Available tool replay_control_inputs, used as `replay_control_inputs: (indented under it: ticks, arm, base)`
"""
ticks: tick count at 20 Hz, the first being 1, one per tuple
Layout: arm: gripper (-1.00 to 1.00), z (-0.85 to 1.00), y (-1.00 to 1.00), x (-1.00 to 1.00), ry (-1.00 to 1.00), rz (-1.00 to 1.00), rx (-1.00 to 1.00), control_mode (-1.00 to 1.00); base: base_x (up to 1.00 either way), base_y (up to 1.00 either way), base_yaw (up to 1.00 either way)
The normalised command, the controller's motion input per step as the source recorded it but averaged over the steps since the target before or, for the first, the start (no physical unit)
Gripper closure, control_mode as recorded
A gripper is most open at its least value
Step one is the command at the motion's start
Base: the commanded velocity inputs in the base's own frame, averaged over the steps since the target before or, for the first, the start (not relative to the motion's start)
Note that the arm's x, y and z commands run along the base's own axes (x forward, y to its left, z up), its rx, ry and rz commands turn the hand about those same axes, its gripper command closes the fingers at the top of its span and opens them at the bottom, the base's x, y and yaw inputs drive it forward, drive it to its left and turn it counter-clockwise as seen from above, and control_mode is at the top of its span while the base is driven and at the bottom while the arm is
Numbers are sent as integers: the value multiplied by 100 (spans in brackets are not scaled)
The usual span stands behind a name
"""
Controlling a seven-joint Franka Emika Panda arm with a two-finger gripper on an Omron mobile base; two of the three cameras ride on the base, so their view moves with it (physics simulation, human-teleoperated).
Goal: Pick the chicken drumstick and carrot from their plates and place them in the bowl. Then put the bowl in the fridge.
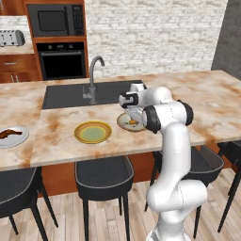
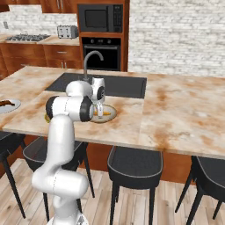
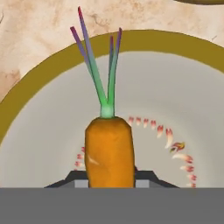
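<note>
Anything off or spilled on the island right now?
Nothing stands out. The carrot sits between the tool's fingertips over the tan-rimmed dish; the drumstick lies on its grey-white plate; the yellow-and-green plate sits flat.

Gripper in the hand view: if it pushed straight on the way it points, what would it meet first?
The gripper is shut on the carrot, so the carrot is already in its line. Beyond it lies the pale inside of the tan-rimmed bowl, probably the next contact; the gap is unclear.
</note>
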Motion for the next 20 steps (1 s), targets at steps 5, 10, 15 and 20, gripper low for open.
replay_control_inputs:
  ticks: [5,10,15,20]
  arm:
    - [-100,-20,0,5,14,9,0,-100]
    - [-100,-12,-1,2,10,5,0,-100]
    - [-100,11,-5,0,1,3,2,-100]
    - [-100,55,-1,-19,0,0,3,-100]
  base:
    - [0,0,0]
    - [0,0,0]
    - [0,0,0]
    - [0,0,0]
